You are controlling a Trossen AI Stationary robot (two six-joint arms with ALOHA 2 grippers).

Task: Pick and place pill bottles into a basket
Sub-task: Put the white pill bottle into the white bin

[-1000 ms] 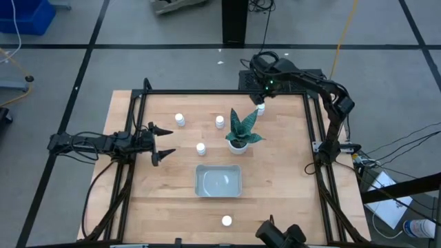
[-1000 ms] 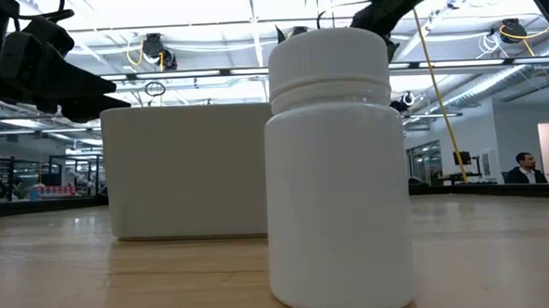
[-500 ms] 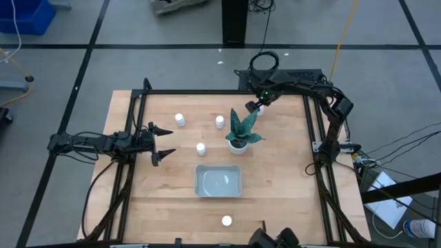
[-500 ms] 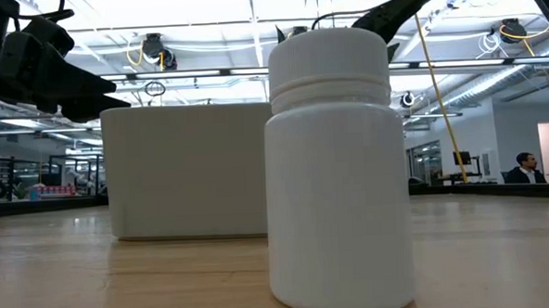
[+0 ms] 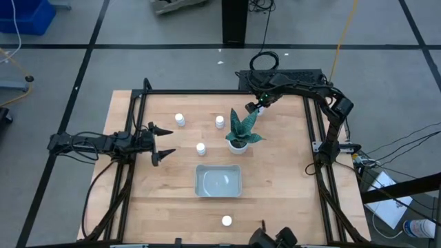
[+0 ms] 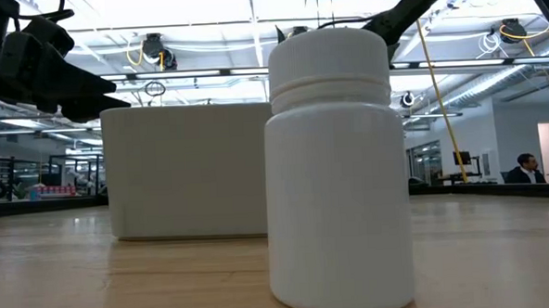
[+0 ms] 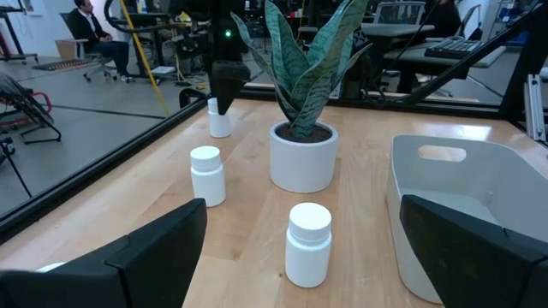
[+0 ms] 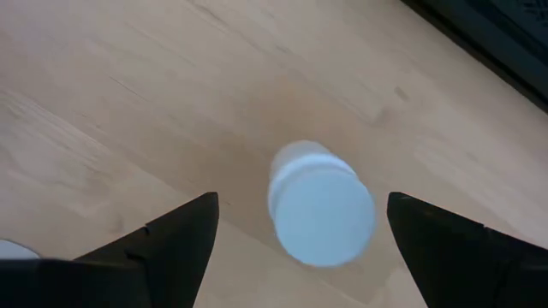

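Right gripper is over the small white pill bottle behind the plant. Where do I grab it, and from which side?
Grip the small white pill bottle around its cap, coming straight down. It stands upright, and the open right gripper already brackets it from above, one finger on each side.

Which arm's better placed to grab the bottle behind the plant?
Right. The right gripper hangs open directly above that pill bottle, jaws either side. The left gripper waits open at the table's left edge.
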